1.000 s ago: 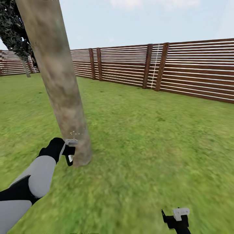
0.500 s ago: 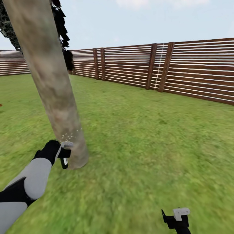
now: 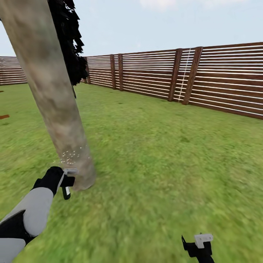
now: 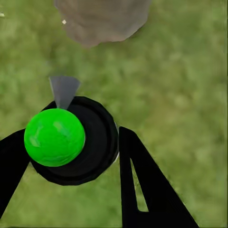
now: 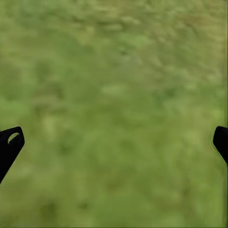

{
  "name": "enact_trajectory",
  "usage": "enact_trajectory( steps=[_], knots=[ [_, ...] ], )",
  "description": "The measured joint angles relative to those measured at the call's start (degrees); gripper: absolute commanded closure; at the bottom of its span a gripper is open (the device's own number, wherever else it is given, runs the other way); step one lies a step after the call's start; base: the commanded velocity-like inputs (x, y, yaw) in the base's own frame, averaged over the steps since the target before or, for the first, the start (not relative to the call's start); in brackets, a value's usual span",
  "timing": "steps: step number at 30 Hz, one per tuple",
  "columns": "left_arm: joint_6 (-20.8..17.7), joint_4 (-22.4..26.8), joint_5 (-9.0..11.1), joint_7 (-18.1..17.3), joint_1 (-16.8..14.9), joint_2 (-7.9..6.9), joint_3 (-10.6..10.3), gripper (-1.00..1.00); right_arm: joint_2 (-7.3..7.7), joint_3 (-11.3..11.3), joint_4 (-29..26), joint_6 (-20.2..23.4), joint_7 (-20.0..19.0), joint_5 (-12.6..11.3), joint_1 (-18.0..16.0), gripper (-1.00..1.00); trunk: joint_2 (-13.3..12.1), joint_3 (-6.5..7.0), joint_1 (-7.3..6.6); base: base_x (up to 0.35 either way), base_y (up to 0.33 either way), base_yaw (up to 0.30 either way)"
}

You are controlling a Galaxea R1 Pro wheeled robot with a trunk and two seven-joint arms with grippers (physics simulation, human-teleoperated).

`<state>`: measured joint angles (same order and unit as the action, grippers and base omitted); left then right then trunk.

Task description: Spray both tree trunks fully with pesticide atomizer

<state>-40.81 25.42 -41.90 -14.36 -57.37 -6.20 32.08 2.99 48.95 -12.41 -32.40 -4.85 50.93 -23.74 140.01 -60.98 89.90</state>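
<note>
Head view, lowest edge: right gripper [image 3: 199,245] low over the lawn [image 3: 164,164], holding nothing; in right wrist view, fingertips [image 5: 10,142] wide apart at the two sides, only grass between them. Left wrist view: left gripper [image 4: 71,156] closed around the pesticide atomizer [image 4: 71,142], a black round body with a bright green ball on top and a grey nozzle pointing at the trunk base. Head view again: left gripper [image 3: 65,180] low at the left, just beside the foot of the tree trunk [image 3: 54,106], nozzle end very near the bark, touching or not cannot tell. Small cloud of pale specks, the pesticide [image 3: 71,155], on the lowest part of the trunk just above the gripper. Trunk thick, mottled grey-brown, leaning in the picture. Behind it, a dark columnar tree [image 3: 71,44]. Farthest, brown slat fence [image 3: 204,78] around the grass, pale sky above.
</note>
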Motion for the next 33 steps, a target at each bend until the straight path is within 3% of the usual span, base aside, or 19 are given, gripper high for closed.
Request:
enact_trajectory(
  steps=[1,3,6,7,9,11,14,16,18,20,22,24,27,29,33],
  knots=[
    [0.01,0.26,-0.08,-0.01,0.01,-1.35,-0.02,1.00,0.00,-0.02,0.00,0.00,0.00,0.01,0.00,-1.00,0.00,0.00,0.00,0.235,-0.200,0.003],
    [-0.02,0.37,0.46,-0.01,0.03,-2.71,-0.04,1.00,0.00,-0.03,0.00,0.00,0.00,0.00,-0.02,-1.00,0.00,0.00,0.00,0.210,-0.212,0.003],
    [-0.08,-0.33,1.20,0.00,0.05,-0.94,-0.17,1.00,0.00,-0.04,0.00,0.01,0.00,0.01,-0.03,-1.00,0.00,0.00,0.01,0.176,-0.193,0.178],
    [-0.11,-0.41,1.43,-0.03,0.05,0.99,-0.03,1.00,0.00,-0.02,0.01,0.01,0.00,0.00,-0.03,-1.00,0.00,0.00,0.01,0.039,-0.027,0.273],
    [0.15,0.07,-0.09,0.01,1.49,0.08,0.04,1.00,0.00,-0.02,0.02,0.01,0.00,0.01,-0.04,-1.00,0.00,-0.01,0.03,0.012,-0.008,0.271],
    [0.20,0.40,0.40,-0.01,3.28,-0.49,0.00,1.00,0.00,-0.03,0.02,0.01,0.00,0.01,-0.04,-1.00,0.00,-0.01,0.03,0.047,-0.002,0.112],
    [0.16,-0.26,1.25,0.12,4.11,1.23,-0.14,1.00,0.00,-0.04,0.02,0.00,0.05,0.00,-0.02,-1.00,0.00,0.00,0.00,0.290,0.000,0.011],
    [0.23,-0.35,0.76,0.16,4.18,2.01,0.04,1.00,0.00,-0.04,0.02,0.00,0.07,0.00,-0.01,-1.00,0.00,0.00,-0.01,0.333,0.000,0.001],
    [0.31,0.22,-0.12,0.19,4.89,0.78,0.14,1.00,0.00,-0.04,0.02,0.00,0.09,0.01,-0.03,-1.00,0.00,0.00,-0.01,0.249,0.000,0.000],
    [0.27,0.40,0.24,0.14,5.87,-0.85,0.08,1.00,0.00,-0.04,0.02,0.00,0.08,0.00,-0.02,-1.00,0.00,-0.01,0.02,0.068,0.000,0.000],
    [0.28,0.41,0.60,0.13,6.98,-1.08,-0.04,1.00,0.00,-0.04,0.02,0.00,0.08,0.00,-0.02,-1.00,0.00,-0.01,0.03,0.020,0.000,0.002],
    [0.57,-0.12,1.15,0.15,8.70,0.01,-0.12,1.00,0.00,-0.03,0.02,0.01,0.08,0.00,-0.02,-1.00,0.00,-0.01,0.03,0.004,0.000,0.117],
    [1.56,-0.40,1.24,0.15,9.11,3.06,0.20,1.00,0.00,-0.03,0.02,0.01,0.08,0.00,-0.04,-1.00,0.00,0.00,0.03,0.001,0.000,0.245],
    [2.21,0.04,0.43,0.18,10.34,2.64,0.83,1.00,0.00,-0.04,0.02,0.01,0.08,0.00,0.00,-1.00,0.00,-0.01,0.03,0.000,0.000,0.273],
    [3.40,2.18,0.99,0.19,11.98,2.73,1.31,1.00,-0.06,-0.04,0.01,0.00,0.06,0.01,-0.03,-1.00,0.00,0.00,0.02,0.038,-0.056,0.095]
  ],
)
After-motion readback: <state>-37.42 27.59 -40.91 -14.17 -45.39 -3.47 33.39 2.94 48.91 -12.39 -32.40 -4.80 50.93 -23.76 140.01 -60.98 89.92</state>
